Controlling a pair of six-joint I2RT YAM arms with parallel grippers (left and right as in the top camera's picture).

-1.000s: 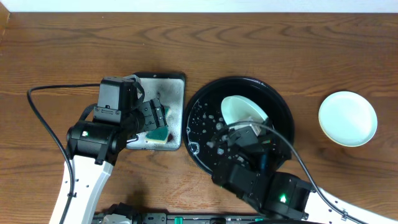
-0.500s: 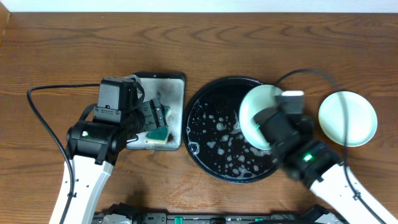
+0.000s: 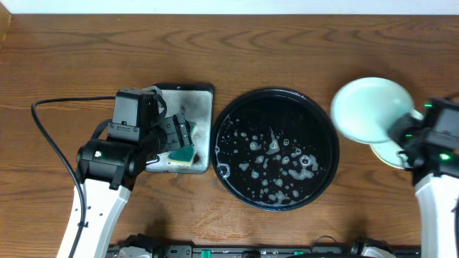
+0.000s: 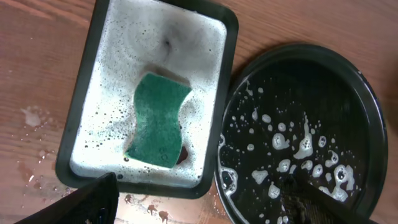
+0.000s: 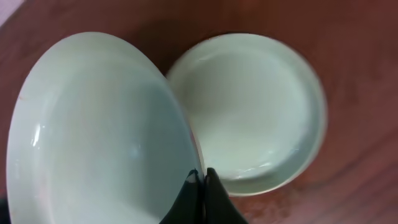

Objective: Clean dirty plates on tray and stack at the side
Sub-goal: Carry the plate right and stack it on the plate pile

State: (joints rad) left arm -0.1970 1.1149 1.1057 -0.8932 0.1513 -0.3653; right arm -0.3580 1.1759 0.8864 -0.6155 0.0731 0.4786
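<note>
A pale mint plate [image 5: 99, 130] hangs tilted over a second plate [image 5: 249, 112] on the table [image 3: 287, 43], right of the sudsy black tray [image 3: 244, 118]. The right gripper [image 5: 200, 180] pinches its rim. The left gripper [image 4: 205, 186], fingers spread, hovers over a green sponge [image 4: 158, 118] in a foamy grey tray [image 4: 84, 93].

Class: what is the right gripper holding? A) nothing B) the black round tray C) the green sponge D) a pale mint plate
D: the right gripper pinches the rim of a pale mint plate, held beside a second plate on the table.
</note>
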